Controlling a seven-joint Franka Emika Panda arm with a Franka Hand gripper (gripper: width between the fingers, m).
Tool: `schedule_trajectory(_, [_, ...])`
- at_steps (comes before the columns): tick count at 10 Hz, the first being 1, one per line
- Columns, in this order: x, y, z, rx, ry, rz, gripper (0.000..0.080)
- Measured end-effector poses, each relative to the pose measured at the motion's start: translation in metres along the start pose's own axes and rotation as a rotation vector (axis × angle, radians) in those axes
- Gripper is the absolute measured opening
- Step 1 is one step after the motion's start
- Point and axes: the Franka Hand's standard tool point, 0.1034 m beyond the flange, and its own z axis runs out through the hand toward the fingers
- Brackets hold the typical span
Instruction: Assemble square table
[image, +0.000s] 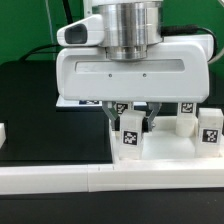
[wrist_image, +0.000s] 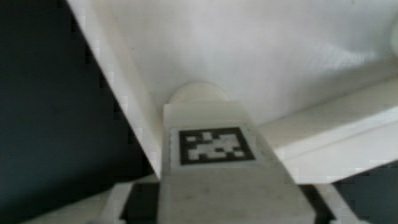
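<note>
My gripper (image: 133, 124) fills the middle of the exterior view and reaches down over a short white table leg (image: 130, 137) with a black-white tag. One dark finger stands on each side of the leg, close against it. In the wrist view the same tagged leg (wrist_image: 217, 145) runs out from between the fingers (wrist_image: 146, 203), its rounded end over the white square table top (wrist_image: 196, 50). Two more tagged legs (image: 210, 131) (image: 185, 117) stand at the exterior view's right, on the white surface (image: 168, 150).
A long white border bar (image: 70, 180) runs along the front edge. A small white piece (image: 3, 133) sits at the exterior view's far left on the black mat (image: 40, 110). A tagged white edge (image: 88, 102) shows under the gripper body.
</note>
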Motion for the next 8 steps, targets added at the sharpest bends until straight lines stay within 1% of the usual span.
schedule_trajectory(2, [0.0003,0.0006,0.0,0.001,0.0,0.106,0.029])
schedule_trajectory(5, [0.0011,0.0033,-0.0007,0.011,-0.014,0.561,0.0291])
schedule_trajectory(7, [-0.0018,0.0015,-0.0006,0.025,-0.056,0.923,0.0291])
schedule_trajectory(8, [-0.0021,0.0006,-0.0002,0.028,-0.061,1.034,0.0291])
